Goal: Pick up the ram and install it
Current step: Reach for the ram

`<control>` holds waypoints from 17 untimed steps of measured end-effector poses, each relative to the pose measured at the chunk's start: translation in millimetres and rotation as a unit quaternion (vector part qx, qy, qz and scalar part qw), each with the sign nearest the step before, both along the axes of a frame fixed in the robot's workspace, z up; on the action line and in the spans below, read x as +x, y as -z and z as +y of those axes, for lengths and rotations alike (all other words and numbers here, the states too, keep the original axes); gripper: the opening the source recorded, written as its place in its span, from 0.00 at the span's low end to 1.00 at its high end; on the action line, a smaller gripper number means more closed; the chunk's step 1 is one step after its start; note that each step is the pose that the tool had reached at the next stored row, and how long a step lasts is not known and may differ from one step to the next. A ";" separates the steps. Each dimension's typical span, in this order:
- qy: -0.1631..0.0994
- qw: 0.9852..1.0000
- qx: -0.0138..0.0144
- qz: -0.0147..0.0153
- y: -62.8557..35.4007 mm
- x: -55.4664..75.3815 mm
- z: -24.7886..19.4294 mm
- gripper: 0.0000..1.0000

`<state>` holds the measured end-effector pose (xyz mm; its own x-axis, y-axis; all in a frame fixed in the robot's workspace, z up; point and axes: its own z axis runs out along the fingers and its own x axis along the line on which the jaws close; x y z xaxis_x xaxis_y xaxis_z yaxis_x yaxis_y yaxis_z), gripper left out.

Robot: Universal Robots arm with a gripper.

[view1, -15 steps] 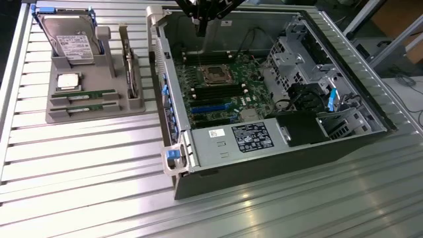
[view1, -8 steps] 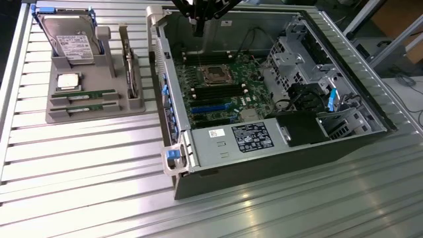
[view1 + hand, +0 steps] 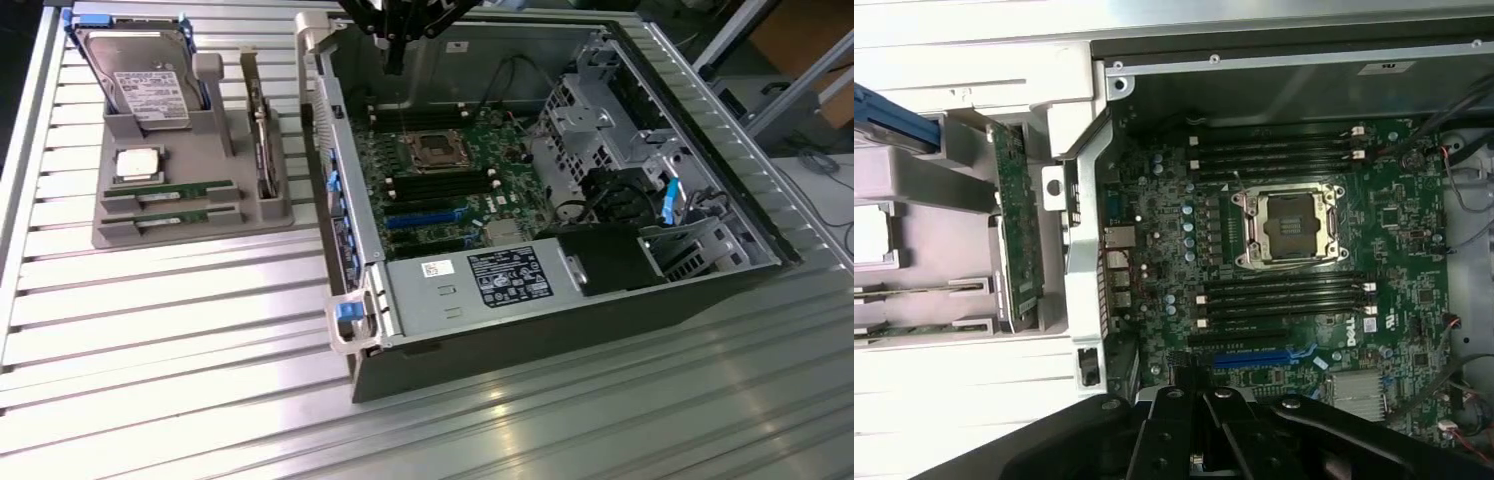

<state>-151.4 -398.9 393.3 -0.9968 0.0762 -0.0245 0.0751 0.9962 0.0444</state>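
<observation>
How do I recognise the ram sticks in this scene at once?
On the exterior view's left, beside the open computer case, stands a grey holder. At its near end, beside the square silver processor, two ram sticks lie in slots: long, narrow, green, unlike the taller upright card.

Cool, even light comes from above. The ribbed metal table throws broad white glare streaks in the exterior view and washes out near white in the wrist view. Inside the computer case, the motherboard sits dimmer, softly shadowed.
</observation>
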 end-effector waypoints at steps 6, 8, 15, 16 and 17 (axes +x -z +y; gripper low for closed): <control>0.000 1.000 0.000 0.000 0.0 -4.3 0.0 0.11; 0.000 1.000 0.000 0.000 0.0 -6.3 0.0 0.11; 0.000 1.000 0.000 0.000 0.0 -12.8 0.0 0.11; 0.000 1.000 0.000 0.000 0.0 -13.6 0.0 0.11; 0.000 1.000 0.000 0.000 0.0 -14.3 0.0 0.11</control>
<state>-165.8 -398.9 393.3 -0.9968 0.0762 -0.0245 0.0751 0.9962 0.0444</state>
